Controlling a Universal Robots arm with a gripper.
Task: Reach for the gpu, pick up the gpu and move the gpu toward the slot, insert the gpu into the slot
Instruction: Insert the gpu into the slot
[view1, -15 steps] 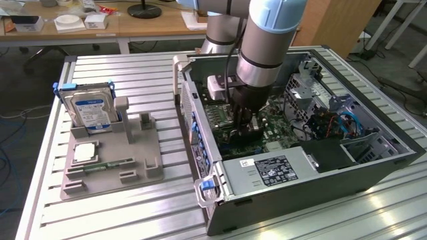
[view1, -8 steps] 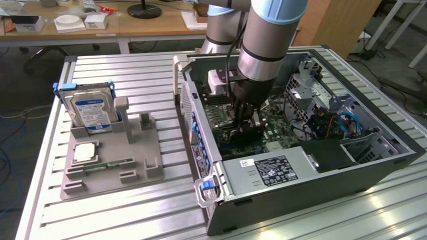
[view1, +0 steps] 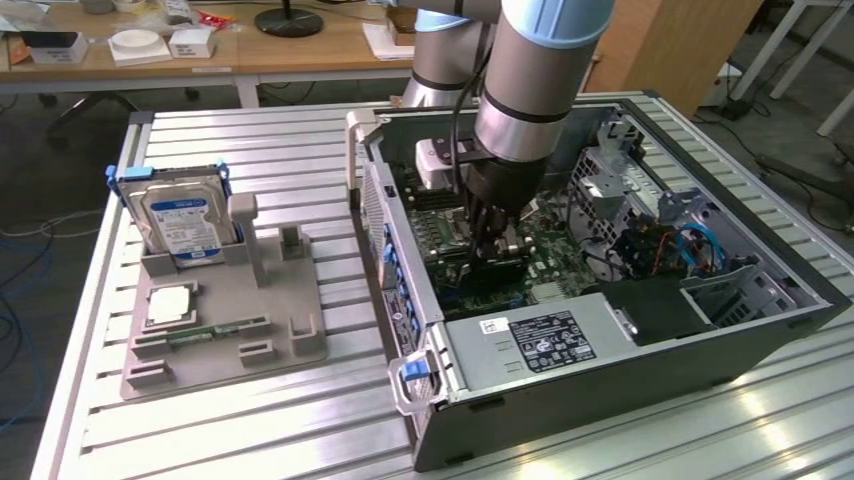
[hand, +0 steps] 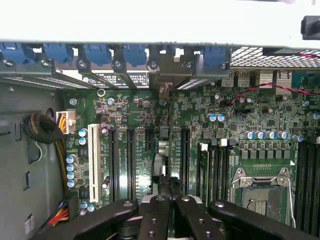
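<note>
My gripper (view1: 491, 238) reaches down into the open computer case (view1: 400, 250), shut on the gpu (view1: 490, 268), a thin dark card held on edge over the green motherboard (view1: 561, 262). In the wrist view the gpu (hand: 162, 145) appears edge-on, running from between my fingers (hand: 155, 215) toward the rear panel. Its silver bracket (hand: 170, 70) sits among the blue slot clips. The card lies along a long black expansion slot (hand: 150, 137), between two similar slots (hand: 131, 160). I cannot tell whether its lower edge is seated.
On the exterior view's left, a grey fixture (view1: 227, 340) holds a blue-labelled hard drive (view1: 184, 225), a silver chip (view1: 174, 303) and a green memory stick (view1: 214, 330). Inside the case are a power supply (view1: 541, 345), a CPU socket (hand: 262, 192) and bundled cables (hand: 45, 130).
</note>
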